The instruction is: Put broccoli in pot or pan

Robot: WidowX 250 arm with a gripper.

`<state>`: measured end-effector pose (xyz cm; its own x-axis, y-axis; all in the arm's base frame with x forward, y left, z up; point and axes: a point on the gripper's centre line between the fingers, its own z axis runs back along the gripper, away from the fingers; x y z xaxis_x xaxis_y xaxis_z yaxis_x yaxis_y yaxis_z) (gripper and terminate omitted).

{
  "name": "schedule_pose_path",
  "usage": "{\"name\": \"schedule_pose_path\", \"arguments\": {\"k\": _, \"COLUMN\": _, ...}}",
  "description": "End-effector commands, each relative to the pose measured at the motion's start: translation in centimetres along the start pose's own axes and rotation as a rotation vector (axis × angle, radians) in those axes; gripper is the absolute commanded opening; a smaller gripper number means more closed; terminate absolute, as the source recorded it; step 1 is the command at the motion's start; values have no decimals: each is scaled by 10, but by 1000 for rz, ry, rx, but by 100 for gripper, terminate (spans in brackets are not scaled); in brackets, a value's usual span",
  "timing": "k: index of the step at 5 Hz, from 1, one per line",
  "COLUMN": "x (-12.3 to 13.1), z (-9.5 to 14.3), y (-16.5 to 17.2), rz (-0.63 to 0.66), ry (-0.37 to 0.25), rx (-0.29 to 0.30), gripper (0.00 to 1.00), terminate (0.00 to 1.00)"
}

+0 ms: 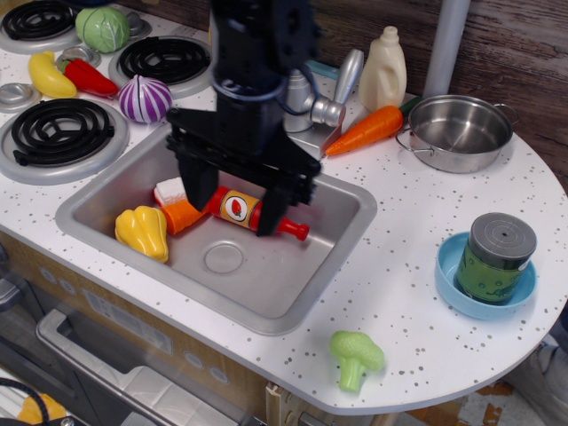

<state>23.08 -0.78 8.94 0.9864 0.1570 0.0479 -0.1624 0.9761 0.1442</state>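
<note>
1. Your broccoli (357, 357) lies on its side at the desk's (417, 293) front edge, right of the sink (293, 284), untouched.
2. Your pot (458, 131) sits at the back right, well apart from the broccoli, a carrot (368, 130) just beside it.
3. Your hand (232, 210) hangs over the sink with fingers spread wide, holding nothing, above the red bottle (257, 213).
4. A blue bowl (453, 284) with a can (497, 257) stands between broccoli and pot.
</note>
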Motion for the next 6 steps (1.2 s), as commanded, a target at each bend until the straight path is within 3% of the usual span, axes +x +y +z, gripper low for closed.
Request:
{"name": "schedule_pose_path", "arguments": {"k": 1, "x": -15, "z": 18, "y": -74, "rz": -92, "ry": -21, "rx": 21, "gripper": 100, "terminate": 0}}
{"name": "schedule_pose_path", "arguments": {"k": 2, "x": -29, "z": 16, "y": -109, "rz": -122, "ry": -2, "rx": 5, "gripper": 100, "terminate": 0}}
{"name": "schedule_pose_path", "arguments": {"k": 3, "x": -32, "z": 4, "y": -116, "rz": -175, "ry": -30, "rx": -19, "gripper": 100, "terminate": 0}}
{"name": "schedule_pose_path", "arguments": {"k": 4, "x": -34, "z": -12, "y": -117, "rz": -169, "ry": -56, "rx": -74, "gripper": 100, "terminate": 0}}
{"name": "schedule_pose_path", "arguments": {"k": 6, "x": -31, "z": -33, "y": -103, "rz": -119, "ry": -125, "rx": -91, "gripper": 100, "terminate": 0}}
